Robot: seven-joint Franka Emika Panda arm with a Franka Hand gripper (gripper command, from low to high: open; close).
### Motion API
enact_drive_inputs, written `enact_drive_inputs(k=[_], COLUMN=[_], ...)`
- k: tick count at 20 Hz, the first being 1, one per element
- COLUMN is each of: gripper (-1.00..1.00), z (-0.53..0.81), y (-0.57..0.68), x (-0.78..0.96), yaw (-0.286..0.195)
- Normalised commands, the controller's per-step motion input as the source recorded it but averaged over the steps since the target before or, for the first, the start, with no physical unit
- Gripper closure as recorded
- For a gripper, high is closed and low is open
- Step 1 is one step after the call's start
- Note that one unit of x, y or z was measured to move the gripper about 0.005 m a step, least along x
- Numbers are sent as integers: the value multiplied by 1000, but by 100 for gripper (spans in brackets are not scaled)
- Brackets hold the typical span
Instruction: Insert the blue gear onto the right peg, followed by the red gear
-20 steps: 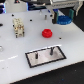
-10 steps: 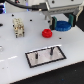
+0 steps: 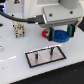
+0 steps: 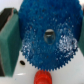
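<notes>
My gripper (image 3: 60, 34) is shut on the blue gear (image 3: 61, 36) and holds it above the table, behind the grey black-framed plate (image 3: 56, 56). In the wrist view the blue gear (image 4: 47, 37) fills the frame between the green finger pads (image 4: 9, 40), its centre hole showing. The red gear (image 3: 46, 34) lies on the table just to the exterior view's left of the blue gear, partly hidden; it also shows in the wrist view (image 4: 42, 77). The right peg (image 3: 50, 49) stands bare on the plate, in front of and below the held gear.
The second peg (image 3: 38, 53) stands on the plate to the exterior view's left. A small beige and dark fixture (image 3: 19, 31) stands at the back left. The arm's white body (image 3: 40, 10) fills the top of the exterior view.
My gripper has come down and forward with the blue gear in it, towards the plate, and now partly covers the red gear. The red gear and plate have not moved.
</notes>
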Motion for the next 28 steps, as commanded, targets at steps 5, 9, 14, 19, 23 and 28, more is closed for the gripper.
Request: enact_drive_inputs(k=[5, 9, 14, 19, 23, 28], gripper=[100, 100, 100, 100, 100, 100], z=[-126, -118, -169, 37, 85, 242], y=[-265, -148, -102, -9, -6, -3], x=[380, 234, 170, 124, 52, 47], yaw=[0, 0, 0, 0, 0, 0])
